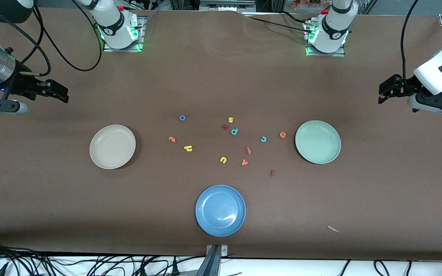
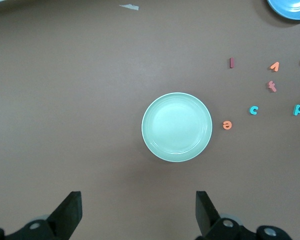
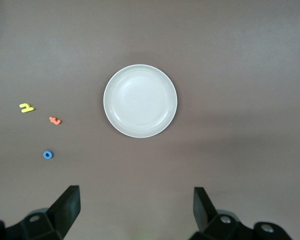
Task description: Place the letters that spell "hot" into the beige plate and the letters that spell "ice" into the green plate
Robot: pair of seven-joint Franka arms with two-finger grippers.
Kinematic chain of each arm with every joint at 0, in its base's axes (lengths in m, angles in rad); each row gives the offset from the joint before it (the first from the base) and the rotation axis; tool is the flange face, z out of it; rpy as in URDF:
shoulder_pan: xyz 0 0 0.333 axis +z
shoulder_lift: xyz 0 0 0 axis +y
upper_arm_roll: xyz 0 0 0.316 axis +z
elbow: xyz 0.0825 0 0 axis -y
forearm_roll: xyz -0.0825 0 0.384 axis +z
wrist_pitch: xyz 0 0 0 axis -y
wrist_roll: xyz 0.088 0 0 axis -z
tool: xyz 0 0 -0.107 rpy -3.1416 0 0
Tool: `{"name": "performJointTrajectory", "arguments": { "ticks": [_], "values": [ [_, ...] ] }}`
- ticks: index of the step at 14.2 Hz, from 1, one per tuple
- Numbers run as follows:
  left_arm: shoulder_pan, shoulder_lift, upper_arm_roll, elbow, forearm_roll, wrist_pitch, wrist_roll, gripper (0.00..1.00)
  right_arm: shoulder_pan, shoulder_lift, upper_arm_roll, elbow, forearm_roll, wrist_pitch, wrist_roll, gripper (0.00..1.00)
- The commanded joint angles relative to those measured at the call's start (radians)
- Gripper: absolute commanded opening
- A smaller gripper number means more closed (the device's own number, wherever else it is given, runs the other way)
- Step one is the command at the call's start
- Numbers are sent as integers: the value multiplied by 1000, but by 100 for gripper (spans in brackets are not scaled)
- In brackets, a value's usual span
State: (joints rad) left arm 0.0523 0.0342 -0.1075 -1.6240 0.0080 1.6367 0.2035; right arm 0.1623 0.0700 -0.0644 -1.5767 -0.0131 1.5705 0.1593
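The empty beige plate (image 1: 112, 146) (image 3: 140, 100) lies toward the right arm's end. The empty green plate (image 1: 317, 142) (image 2: 177, 127) lies toward the left arm's end. Between them on the table are the blue "o" (image 1: 182, 118) (image 3: 48, 155), pink "t" (image 1: 172, 139) (image 3: 55, 120), yellow "h" (image 1: 188, 148) (image 3: 26, 107), teal "c" (image 1: 263, 139) (image 2: 253, 110), orange "e" (image 1: 282, 134) (image 2: 227, 125) and dark red "i" (image 1: 272, 173) (image 2: 231, 62). My right gripper (image 1: 60, 94) (image 3: 137, 207) hangs open and empty over the table's end. My left gripper (image 1: 385, 91) (image 2: 138, 210) is likewise open and empty.
A blue plate (image 1: 220, 210) sits nearest the front camera. Other letters are mixed in: yellow "u" (image 1: 223, 160), orange "v" (image 1: 244, 162), orange "r" (image 1: 249, 150), teal "p" (image 1: 234, 131), yellow "s" (image 1: 230, 119). A white scrap (image 1: 334, 229) lies near the front edge.
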Motion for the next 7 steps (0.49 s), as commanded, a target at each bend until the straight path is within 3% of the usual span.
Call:
{"name": "performJointTrajectory", "arguments": {
  "ticks": [1,5,7],
  "values": [
    [3,29,-5,21,4,-15,-4,100,2,-7,1,-16,16,20,3,100],
    [-6,82,-6,23,3,-14,13,100,17,-1,3,-32,19,29,38,100],
    [-31,165,-21,44,0,3,11,100,28,-3,3,-65,28,62,83,100]
  ]
}}
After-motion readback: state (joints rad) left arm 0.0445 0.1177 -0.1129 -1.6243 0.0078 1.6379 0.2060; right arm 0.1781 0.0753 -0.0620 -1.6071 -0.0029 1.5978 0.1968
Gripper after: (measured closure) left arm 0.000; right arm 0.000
